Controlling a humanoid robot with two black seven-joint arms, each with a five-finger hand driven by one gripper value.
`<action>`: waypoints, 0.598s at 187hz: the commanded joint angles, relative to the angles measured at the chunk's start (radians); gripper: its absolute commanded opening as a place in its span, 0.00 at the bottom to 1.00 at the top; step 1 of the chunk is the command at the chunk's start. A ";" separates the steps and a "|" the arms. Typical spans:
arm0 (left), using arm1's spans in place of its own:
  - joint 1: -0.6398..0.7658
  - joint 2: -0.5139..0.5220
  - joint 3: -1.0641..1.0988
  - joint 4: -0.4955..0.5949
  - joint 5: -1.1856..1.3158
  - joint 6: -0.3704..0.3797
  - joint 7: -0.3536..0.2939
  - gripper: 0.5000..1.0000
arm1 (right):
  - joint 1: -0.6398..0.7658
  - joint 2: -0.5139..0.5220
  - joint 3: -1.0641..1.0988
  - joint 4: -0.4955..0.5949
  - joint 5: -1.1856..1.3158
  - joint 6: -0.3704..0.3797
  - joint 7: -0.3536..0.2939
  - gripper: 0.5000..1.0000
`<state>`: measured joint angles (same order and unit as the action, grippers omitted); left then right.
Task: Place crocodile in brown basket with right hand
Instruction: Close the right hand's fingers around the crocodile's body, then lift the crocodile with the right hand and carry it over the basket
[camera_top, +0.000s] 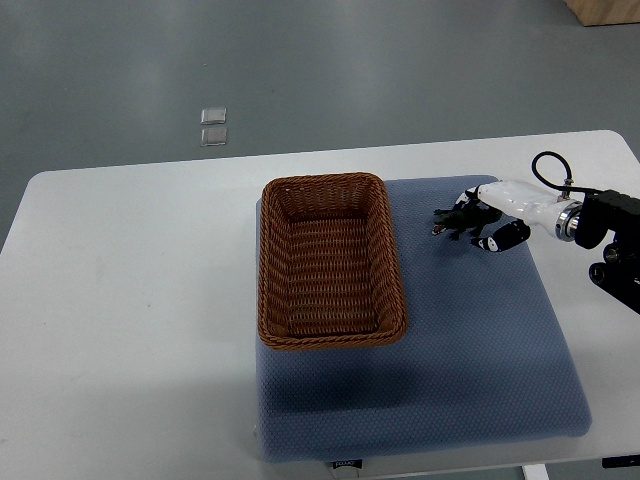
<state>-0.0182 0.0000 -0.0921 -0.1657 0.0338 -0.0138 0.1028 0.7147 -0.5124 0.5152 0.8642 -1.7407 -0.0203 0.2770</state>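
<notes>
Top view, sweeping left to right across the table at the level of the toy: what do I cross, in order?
Bare white table → brown basket → crocodile → right hand, whose arm runs off the picture's right edge.

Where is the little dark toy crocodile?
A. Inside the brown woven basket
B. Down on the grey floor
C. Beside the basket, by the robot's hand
C: the dark toy crocodile is over the blue padded mat, right of the brown woven basket, which has nothing in it, and it is right at the robot's white right hand.
</notes>
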 joint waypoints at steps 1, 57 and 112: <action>0.000 0.000 0.000 0.002 0.000 0.000 0.000 1.00 | 0.017 0.002 0.003 0.004 0.004 -0.006 0.008 0.00; 0.000 0.000 0.000 0.000 0.000 0.000 0.000 1.00 | 0.094 0.005 0.006 0.065 0.010 -0.007 0.013 0.00; 0.000 0.000 0.000 0.000 0.000 0.000 0.000 1.00 | 0.180 0.046 -0.003 0.139 0.010 -0.003 0.022 0.00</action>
<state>-0.0182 0.0000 -0.0920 -0.1656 0.0339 -0.0138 0.1028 0.8749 -0.4911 0.5154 0.9792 -1.7305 -0.0275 0.2921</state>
